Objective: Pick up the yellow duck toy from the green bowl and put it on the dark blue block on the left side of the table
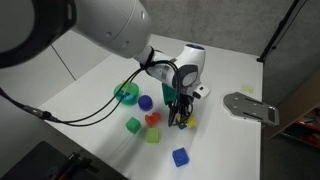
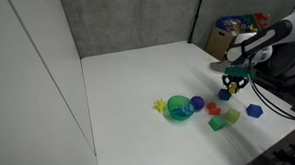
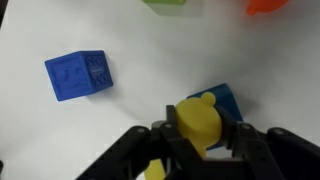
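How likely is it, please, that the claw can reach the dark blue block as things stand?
Probably yes: the claw holds the yellow duck toy close to the dark blue block, nothing lies between them; the brighter blue cube sits apart.

The table (image 1: 225, 140) holds 1 red toy and 4 cubes: 1 dark blue cube (image 3: 225, 100), 1 lighter blue cube (image 3: 78, 74), 1 green cube (image 1: 132, 125) and 1 yellow-green cube (image 1: 153, 136). There is 1 bowl (image 1: 127, 93), green, 1 purple-blue ball (image 1: 146, 102) and 1 yellow duck (image 3: 198, 120). In an exterior view 1 more small yellow item (image 2: 159, 103) shows just beside the bowl; its kind cannot be told. 1 flat grey piece (image 1: 250, 106) lies apart from the cubes.
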Motion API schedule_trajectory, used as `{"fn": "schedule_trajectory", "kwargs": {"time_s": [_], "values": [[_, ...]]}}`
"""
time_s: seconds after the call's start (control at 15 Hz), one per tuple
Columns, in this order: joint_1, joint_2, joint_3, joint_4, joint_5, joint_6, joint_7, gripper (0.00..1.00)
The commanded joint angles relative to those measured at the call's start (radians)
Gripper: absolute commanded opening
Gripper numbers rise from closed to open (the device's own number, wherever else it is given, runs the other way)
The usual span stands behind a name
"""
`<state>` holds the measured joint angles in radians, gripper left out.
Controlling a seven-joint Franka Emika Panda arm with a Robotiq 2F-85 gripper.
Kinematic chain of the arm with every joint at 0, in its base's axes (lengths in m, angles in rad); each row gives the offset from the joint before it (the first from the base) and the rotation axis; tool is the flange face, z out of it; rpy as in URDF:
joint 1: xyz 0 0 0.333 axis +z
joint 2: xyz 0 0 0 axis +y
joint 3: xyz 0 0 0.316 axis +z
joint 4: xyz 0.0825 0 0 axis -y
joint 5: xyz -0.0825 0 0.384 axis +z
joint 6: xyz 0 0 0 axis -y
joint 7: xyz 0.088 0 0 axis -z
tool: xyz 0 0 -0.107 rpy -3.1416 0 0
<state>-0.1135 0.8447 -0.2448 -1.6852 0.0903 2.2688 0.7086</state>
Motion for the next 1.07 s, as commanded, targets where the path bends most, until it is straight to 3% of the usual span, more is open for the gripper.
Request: {"fn": "schedule_trajectory", "kwargs": {"time_s": [0.0,1.0], "values": [[-0.001,0.025,-0.004,0.018,0.0,0.019,-0.018,0.17],[0.039,0.042,-0.006,0.042,-0.014,0.041,-0.024,0.17]]}}
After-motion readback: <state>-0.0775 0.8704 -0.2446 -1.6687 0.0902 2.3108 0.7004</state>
